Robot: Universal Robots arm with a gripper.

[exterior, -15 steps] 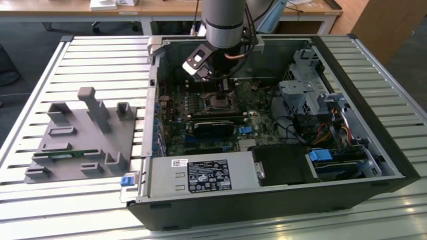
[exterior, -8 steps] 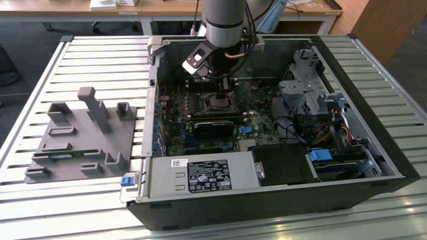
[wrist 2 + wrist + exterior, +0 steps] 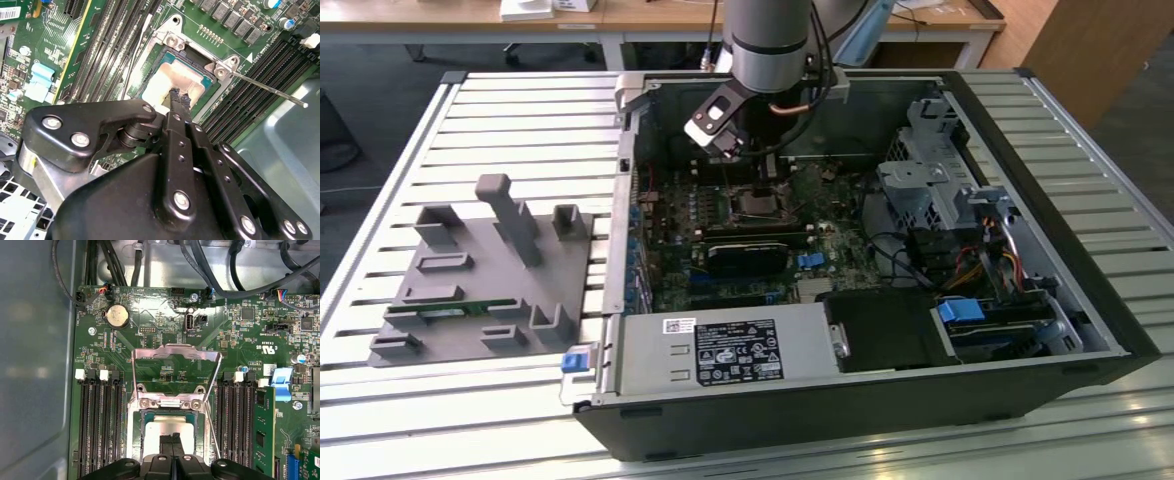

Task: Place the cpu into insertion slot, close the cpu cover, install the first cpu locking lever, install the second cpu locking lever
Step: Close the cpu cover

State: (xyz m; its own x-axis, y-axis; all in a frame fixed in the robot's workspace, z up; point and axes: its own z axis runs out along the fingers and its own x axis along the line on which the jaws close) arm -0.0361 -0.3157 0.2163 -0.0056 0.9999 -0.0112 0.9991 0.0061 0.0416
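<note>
Inside the open computer case (image 3: 854,425), above the green motherboard (image 3: 165,310), my gripper (image 3: 177,96) points down at the socket area. My two fingers (image 3: 167,446) are pressed together with no gap, and I hold nothing between them. In the second wrist view their joined tip seems to touch the top of the cpu (image 3: 170,80), though I cannot be sure of contact.

The cpu lies flat inside the insertion slot (image 3: 135,432), its dull silver face up and a green edge showing around it. The cpu cover (image 3: 175,352) is swung open, standing back from the socket on its hinge, toward the coin battery (image 3: 116,316). One thin locking lever (image 3: 270,90) sticks out free from the socket's corner, over the memory slots (image 3: 250,107). More memory slots (image 3: 100,425) flank the socket on the other side.
</note>
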